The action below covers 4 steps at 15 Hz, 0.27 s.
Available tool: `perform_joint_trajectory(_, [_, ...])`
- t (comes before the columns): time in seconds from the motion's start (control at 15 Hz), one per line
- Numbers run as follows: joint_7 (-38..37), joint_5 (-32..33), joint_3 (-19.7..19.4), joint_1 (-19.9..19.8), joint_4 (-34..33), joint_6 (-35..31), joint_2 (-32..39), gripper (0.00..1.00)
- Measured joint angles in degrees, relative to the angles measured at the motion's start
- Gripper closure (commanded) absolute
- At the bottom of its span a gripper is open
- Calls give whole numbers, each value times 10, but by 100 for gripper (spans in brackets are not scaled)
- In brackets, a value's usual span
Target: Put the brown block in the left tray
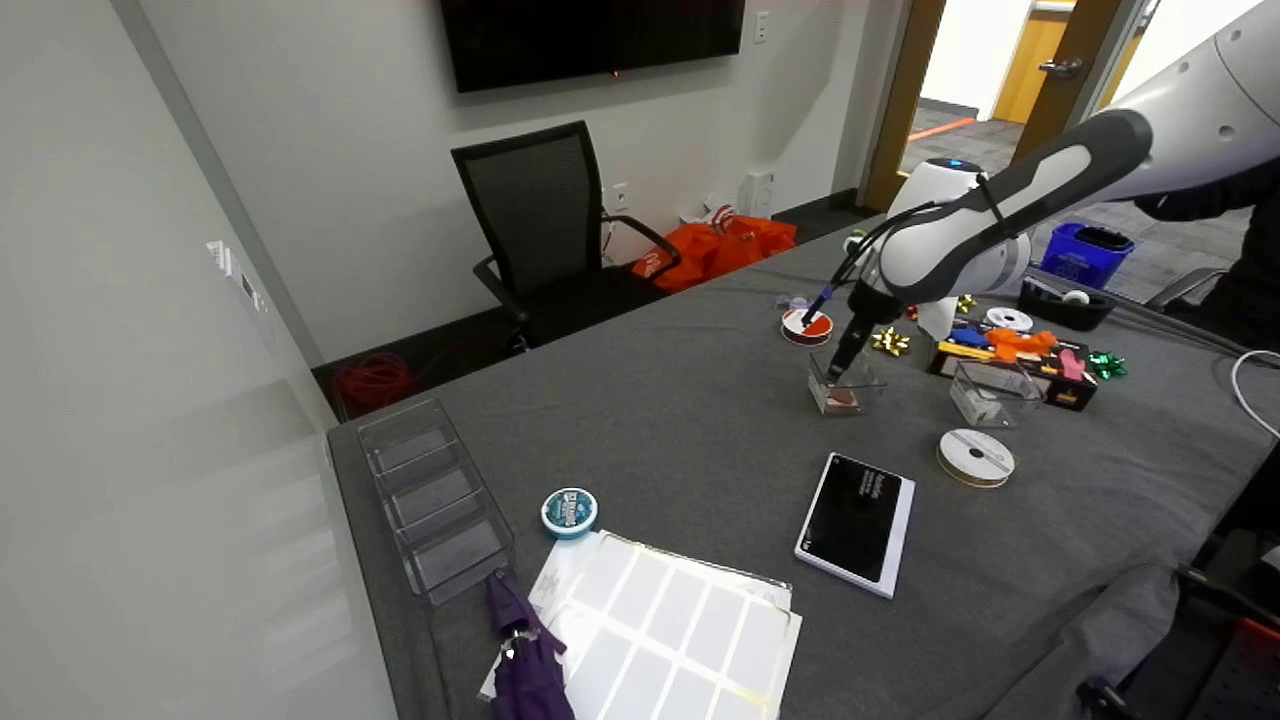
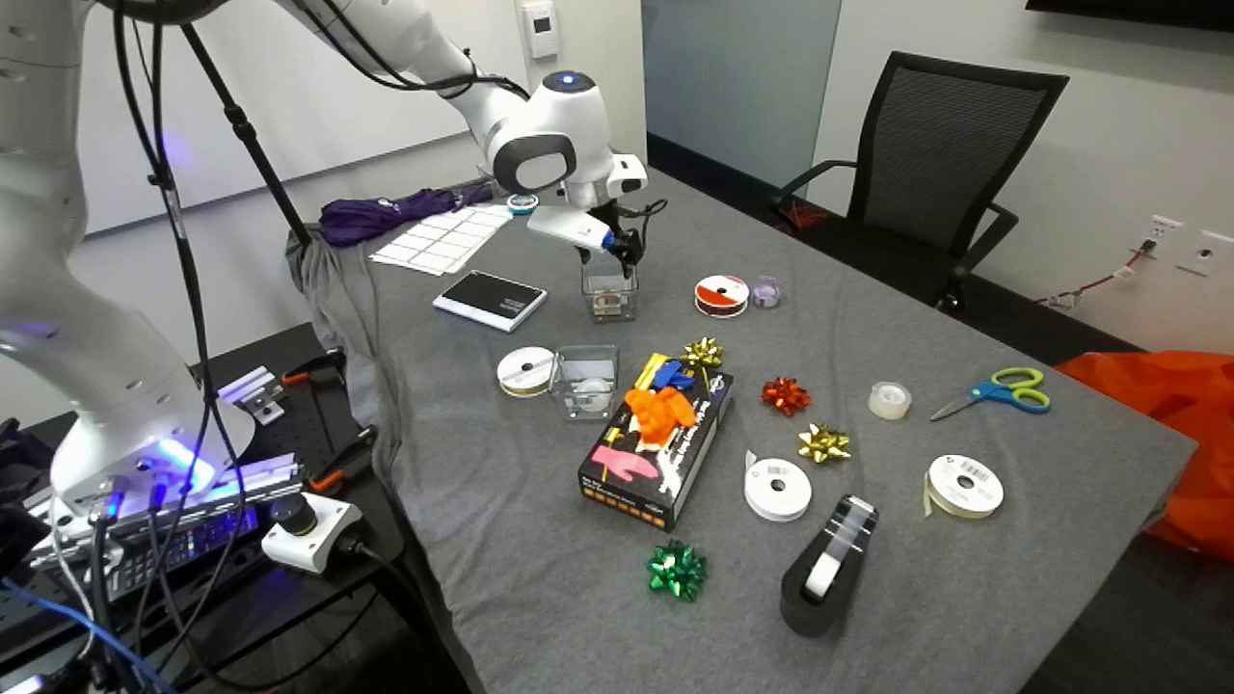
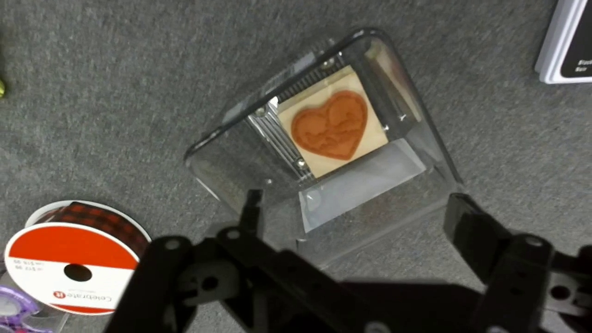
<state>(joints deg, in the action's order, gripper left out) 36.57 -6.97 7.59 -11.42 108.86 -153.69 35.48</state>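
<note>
The brown block is a pale wooden block with a reddish-brown heart on its face (image 3: 330, 121). It lies flat inside a small clear tray, the left tray (image 3: 430, 124), whose wall carries a whitish label strip. Block (image 1: 843, 400) and tray (image 2: 628, 302) also show in the exterior views. My gripper (image 3: 355, 198) is open, with nothing between its fingers. In the wrist view its fingertips lie over the tray's near side, apart from the block. In an exterior view the gripper (image 2: 605, 263) points down at the tray's rim; whether it touches cannot be told.
A second clear tray (image 2: 586, 363) holds a small white item. A white spool (image 1: 976, 456), a black-faced white tablet-like box (image 1: 857, 525), a red ribbon spool (image 3: 76, 268) and a glove box (image 2: 656, 439) stand nearby. A long divided tray (image 1: 437, 498) lies at the table's end.
</note>
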Motion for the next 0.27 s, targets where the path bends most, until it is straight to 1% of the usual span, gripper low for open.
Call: perform_joint_trajectory(0.27, [-10,23,-2,0,13,19,-29,0])
